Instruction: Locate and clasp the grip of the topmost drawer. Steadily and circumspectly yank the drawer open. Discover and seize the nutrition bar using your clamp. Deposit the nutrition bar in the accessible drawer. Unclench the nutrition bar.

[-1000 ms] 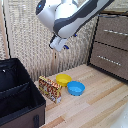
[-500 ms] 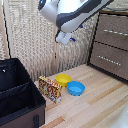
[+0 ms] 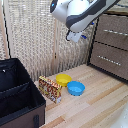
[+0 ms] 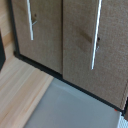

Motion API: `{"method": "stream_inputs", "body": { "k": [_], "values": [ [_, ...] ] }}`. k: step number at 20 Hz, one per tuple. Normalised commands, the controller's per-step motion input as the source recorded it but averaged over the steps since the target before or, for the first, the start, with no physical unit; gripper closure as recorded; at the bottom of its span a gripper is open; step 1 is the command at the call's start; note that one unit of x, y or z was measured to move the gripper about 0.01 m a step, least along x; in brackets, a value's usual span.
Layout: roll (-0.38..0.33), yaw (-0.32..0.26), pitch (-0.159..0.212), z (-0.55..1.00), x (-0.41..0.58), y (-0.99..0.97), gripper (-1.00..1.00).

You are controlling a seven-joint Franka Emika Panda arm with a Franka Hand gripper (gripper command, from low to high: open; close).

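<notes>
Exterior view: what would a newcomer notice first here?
The bulky white arm hangs high in front of the dresser, whose topmost drawer at the exterior view's right is shut. On the wooden floor below, the nutrition bar stands beside a yellow bowl and a blue bowl.

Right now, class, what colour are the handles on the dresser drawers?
Silver, slim bars against dark brown wood grain; the handles show best in the wrist view.
</notes>
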Motion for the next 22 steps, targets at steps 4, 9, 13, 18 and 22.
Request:
{"method": "stream_inputs", "body": {
  "k": [4,9,13,18,22],
  "values": [
    [-0.28,0.002,0.0,0.0,-0.007,-0.68,-1.0],
    [-0.204,0.07,0.0,-0.03,-0.018,-0.69,-1.0],
    [-0.125,0.127,0.002,-0.05,-0.147,-0.58,-1.0],
    [-0.103,0.114,0.0,0.0,-0.294,-0.64,-1.0],
    [-0.102,0.105,0.0,0.0,-0.347,-0.68,-1.0]
  ]
}}
